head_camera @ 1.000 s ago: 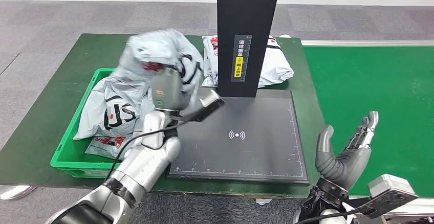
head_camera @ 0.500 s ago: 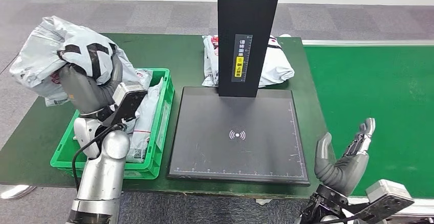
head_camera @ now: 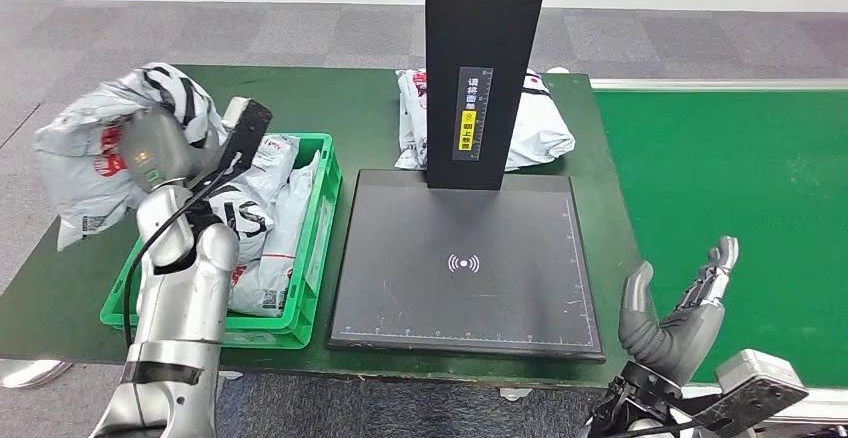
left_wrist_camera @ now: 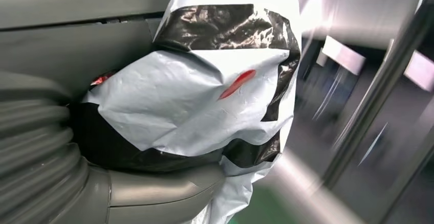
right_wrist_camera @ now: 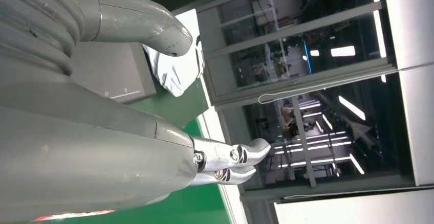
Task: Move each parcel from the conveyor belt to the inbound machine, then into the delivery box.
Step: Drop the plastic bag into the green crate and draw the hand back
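My left hand (head_camera: 150, 153) grips a grey and black plastic parcel (head_camera: 90, 153), held up over the far left end of the green delivery box (head_camera: 315, 258). The left wrist view shows that parcel (left_wrist_camera: 215, 96) crumpled against my thumb. Several grey parcels (head_camera: 265, 228) lie in the box. The black inbound machine (head_camera: 470, 258) with its tall post (head_camera: 485, 68) stands at the table's middle. Behind the post lies a white parcel (head_camera: 540, 128). My right hand (head_camera: 675, 313) hovers open, palm up, near the table's front right corner, its fingers (right_wrist_camera: 230, 160) spread and holding nothing.
The green conveyor belt (head_camera: 740, 188) runs along the right, bare. The green table (head_camera: 60, 278) ends just left of the box. Grey floor lies beyond the table on the far side and the left.
My left arm has swung the gripped parcel leftward from above the scanner's edge to over the box's left end, turning the wrist. My right hand has barely moved.
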Motion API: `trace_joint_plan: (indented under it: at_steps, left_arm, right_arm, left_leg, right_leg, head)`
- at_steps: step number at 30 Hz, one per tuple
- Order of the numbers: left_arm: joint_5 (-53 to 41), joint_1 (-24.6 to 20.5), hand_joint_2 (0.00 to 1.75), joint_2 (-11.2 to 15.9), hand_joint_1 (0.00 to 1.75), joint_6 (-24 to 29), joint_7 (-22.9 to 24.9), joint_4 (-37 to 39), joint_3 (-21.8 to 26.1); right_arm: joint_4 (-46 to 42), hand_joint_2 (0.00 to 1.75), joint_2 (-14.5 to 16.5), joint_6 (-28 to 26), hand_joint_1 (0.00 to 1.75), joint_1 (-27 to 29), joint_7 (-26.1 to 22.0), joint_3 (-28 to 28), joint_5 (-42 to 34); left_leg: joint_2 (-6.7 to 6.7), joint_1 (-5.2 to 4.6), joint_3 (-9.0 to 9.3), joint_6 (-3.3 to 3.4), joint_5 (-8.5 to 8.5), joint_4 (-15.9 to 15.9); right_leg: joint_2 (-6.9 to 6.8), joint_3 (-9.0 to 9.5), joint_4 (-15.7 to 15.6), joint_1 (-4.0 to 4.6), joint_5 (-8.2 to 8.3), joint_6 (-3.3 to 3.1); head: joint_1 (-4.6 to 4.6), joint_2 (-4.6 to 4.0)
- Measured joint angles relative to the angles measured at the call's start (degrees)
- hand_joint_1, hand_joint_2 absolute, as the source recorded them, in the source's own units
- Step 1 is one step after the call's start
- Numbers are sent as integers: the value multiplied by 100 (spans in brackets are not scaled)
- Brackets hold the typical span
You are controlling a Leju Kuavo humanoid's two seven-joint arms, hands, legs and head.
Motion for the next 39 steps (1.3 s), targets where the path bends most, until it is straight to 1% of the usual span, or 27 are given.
trace_joint_plan:
  at_steps: [1,3,4,5,6,7,8,10,13,14,17,23,29,31,33,36,39]
  left_arm:
    - [-87,-170,175,51,135,-262,226,451,-20]
    - [-205,-451,175,139,130,-804,572,1283,-52]
    - [-245,-558,175,180,137,-1051,681,1654,-70]
    - [-271,-639,175,219,119,-1246,740,1970,-83]
    - [-289,-706,175,254,93,-1408,770,2250,-94]
    - [-301,-763,175,285,71,-1543,784,2492,-101]
    - [-308,-812,175,311,56,-1653,787,2691,-106]
    - [-321,-899,175,356,56,-1791,781,2992,-121]
    - [-343,-1009,175,406,14,-1867,771,3296,-138]
    - [-346,-1037,131,418,0,-1884,770,3371,-140]
    - [-356,-1094,0,453,0,-1991,785,3518,-143]
    - [-393,-1126,0,538,0,-2146,894,3669,-157]
    - [-390,-1120,0,577,0,-1815,891,3696,-161]
    - [-342,-1103,0,577,0,-1525,848,3669,-161]
    - [-213,-1057,0,571,0,-1046,709,3577,-161]
    - [70,-941,0,536,0,-191,332,3263,-161]
    - [487,-746,0,476,0,516,-129,2710,-161]
  right_arm:
    - [28,175,-7,9,0,-21,1,0,1]
    - [100,175,-17,31,0,-62,7,0,5]
    - [141,175,-20,40,0,-88,10,0,5]
    - [183,175,-21,48,0,-116,15,0,6]
    - [222,175,-21,54,0,-143,22,0,6]
    - [256,175,-22,58,0,-167,31,0,6]
    - [286,175,-22,62,0,-189,39,0,6]
    - [329,175,-22,63,0,-221,54,0,6]
    - [377,175,-22,63,0,-256,70,0,9]
    - [391,175,-22,64,0,-266,72,0,10]
    - [428,175,-22,80,0,-291,81,0,13]
    - [540,175,-22,111,0,-389,95,0,19]
    - [559,175,-22,96,0,-420,98,0,20]
    - [560,175,-22,95,0,-420,101,0,22]
    - [559,175,-22,87,0,-420,105,0,29]
    - [559,175,-22,59,0,-421,121,0,43]
    - [559,175,-22,46,0,-417,158,0,57]
  left_leg:
    - [3,0,1,-1,2,0]
    - [9,0,1,0,2,0]
    - [10,0,1,0,2,0]
    - [11,0,2,0,2,0]
    - [11,0,1,0,2,1]
    - [10,0,1,0,2,1]
    - [10,0,1,0,2,1]
    - [9,0,0,-1,-1,0]
    - [8,0,0,-2,-3,0]
    - [8,0,0,-2,-4,0]
    - [8,0,1,-3,-4,-1]
    - [9,0,6,-4,-3,-2]
    - [8,1,6,-4,-2,-2]
    - [8,1,5,-4,-2,-2]
    - [8,1,4,-4,-2,-2]
    - [8,1,2,-4,-2,-2]
    - [8,1,1,-4,-3,-2]
  right_leg:
    - [4,-1,1,-1,4,-1]
    - [12,-2,1,-2,8,0]
    - [14,-3,2,-2,9,0]
    - [15,-3,2,-2,9,0]
    - [15,-4,2,-2,9,0]
    - [15,-4,2,-2,9,0]
    - [14,-3,2,-2,9,0]
    - [13,-3,2,-2,7,0]
    - [12,-4,2,-2,4,-2]
    - [12,-4,2,-2,3,-2]
    - [11,-3,2,-1,2,-3]
    - [12,-1,3,-1,3,-4]
    - [11,0,3,-1,3,-4]
    - [11,0,3,-1,3,-5]
    - [11,-2,3,-1,3,-5]
    - [11,-3,3,-1,3,-4]
    - [11,-4,3,-1,3,-4]
  head:
    - [1,0]
    - [1,0]
    - [2,0]
    - [1,0]
    - [1,1]
    - [1,1]
    - [1,0]
    - [2,0]
    - [2,1]
    - [2,1]
    - [1,1]
    - [1,0]
    - [1,1]
    - [1,0]
    - [1,1]
    - [1,1]
    - [1,0]
